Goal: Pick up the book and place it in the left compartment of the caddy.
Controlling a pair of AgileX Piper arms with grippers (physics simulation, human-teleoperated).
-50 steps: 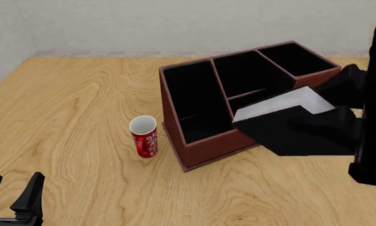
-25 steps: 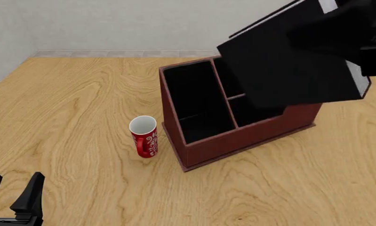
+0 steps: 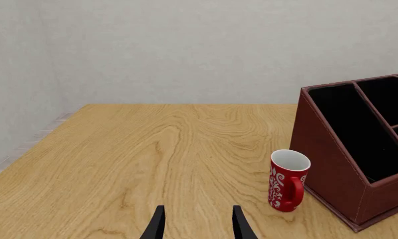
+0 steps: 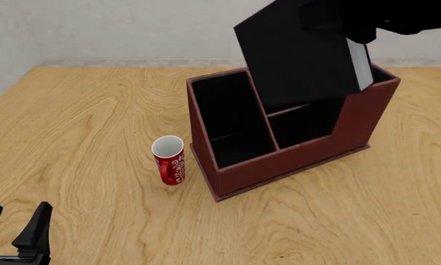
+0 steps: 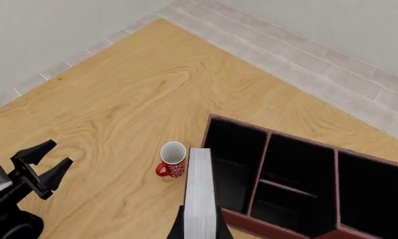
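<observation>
A light wooden desk (image 4: 95, 121) runs back to a plain pale wall (image 4: 132, 27) with a tiled strip at its foot. The reddish-brown caddy (image 4: 294, 160) stands right of centre, a red mug (image 4: 169, 160) just beside its left wall.

The book (image 4: 297, 55) hangs in the air over the caddy's far middle, grasped between the right gripper's (image 5: 200, 230) jaws (page edges facing the wrist camera). Half a second ago it hung farther right; now it sits nearer the left compartment (image 4: 228, 118). The left gripper (image 3: 197, 226) rests low at the near-left, jaws apart and unchanged.
</observation>
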